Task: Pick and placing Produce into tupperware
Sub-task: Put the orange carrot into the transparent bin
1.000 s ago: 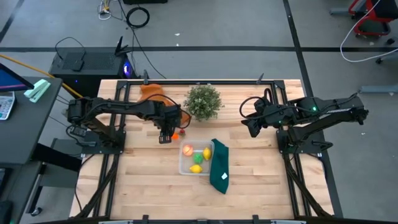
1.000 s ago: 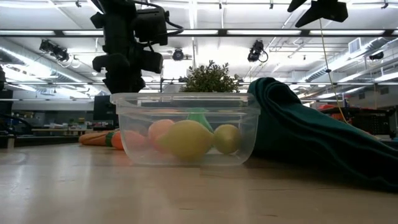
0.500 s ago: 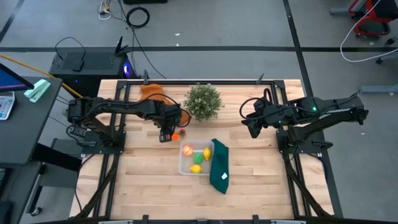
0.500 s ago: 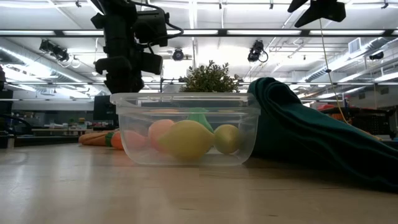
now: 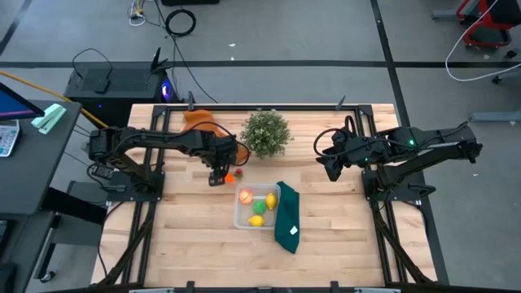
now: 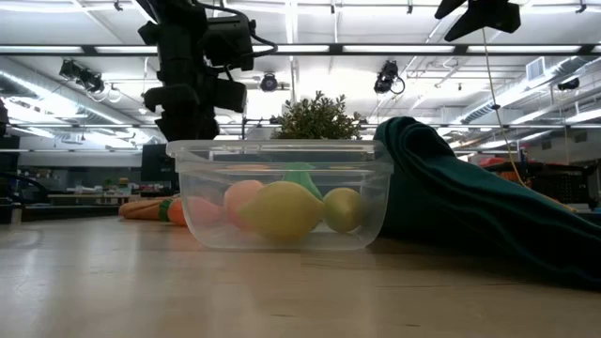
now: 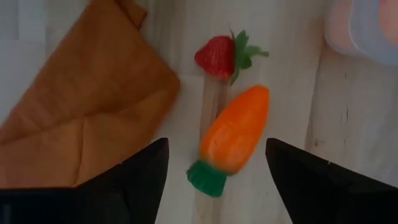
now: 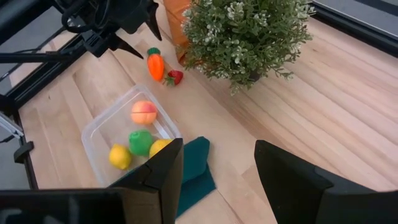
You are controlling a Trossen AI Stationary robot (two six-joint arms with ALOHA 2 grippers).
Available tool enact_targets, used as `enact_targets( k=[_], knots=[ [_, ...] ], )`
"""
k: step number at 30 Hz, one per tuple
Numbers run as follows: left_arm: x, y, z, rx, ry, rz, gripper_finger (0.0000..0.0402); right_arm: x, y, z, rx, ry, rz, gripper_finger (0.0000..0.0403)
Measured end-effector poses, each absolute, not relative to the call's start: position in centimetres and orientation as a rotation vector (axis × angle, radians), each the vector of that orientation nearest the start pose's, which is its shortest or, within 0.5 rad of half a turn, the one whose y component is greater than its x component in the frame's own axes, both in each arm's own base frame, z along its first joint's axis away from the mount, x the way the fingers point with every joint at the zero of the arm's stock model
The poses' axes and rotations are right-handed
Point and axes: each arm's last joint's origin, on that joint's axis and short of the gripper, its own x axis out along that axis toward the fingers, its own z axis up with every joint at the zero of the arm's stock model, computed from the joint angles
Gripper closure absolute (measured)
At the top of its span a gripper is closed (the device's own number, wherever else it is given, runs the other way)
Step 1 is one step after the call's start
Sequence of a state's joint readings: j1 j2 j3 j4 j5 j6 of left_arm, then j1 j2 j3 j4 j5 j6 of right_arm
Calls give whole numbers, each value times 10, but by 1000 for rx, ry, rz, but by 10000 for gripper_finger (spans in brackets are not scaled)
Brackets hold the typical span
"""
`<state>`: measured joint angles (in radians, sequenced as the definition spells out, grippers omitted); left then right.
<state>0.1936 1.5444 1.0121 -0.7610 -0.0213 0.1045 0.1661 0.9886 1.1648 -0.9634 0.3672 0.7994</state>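
Left gripper (image 5: 216, 181): slight shift only; in the low view its dark wrist block (image 6: 197, 70) sits a touch further right than a second ago, above the tupperware (image 6: 280, 192) rim. In the high view it hangs over the carrot (image 5: 229, 177) at the same spot. Change overall: very small, confined to the left arm.

Low view: carrot (image 6: 148, 208) partly behind the tupperware (image 6: 280, 192), its green top and some orange showing; strawberry (image 7: 218, 57) hidden altogether. Left gripper (image 6: 188, 120) cut off behind the rim, fingertips unseen. Left wrist view: tupperware cropped to one corner, orange cloth (image 7: 81, 106) cut by the edge.
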Motion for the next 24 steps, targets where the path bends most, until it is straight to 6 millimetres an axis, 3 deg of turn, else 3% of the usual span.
enact_targets(
  k=[8,16,24],
  knots=[
    [264,52,177,-33,1330,93,136,172,18,359,552,636,-473,238],
    [269,52,168,9,1229,69,131,172,18,359,553,636,-472,238],
    [261,49,157,-37,1249,6,116,172,18,359,553,637,-472,238]
  ],
)
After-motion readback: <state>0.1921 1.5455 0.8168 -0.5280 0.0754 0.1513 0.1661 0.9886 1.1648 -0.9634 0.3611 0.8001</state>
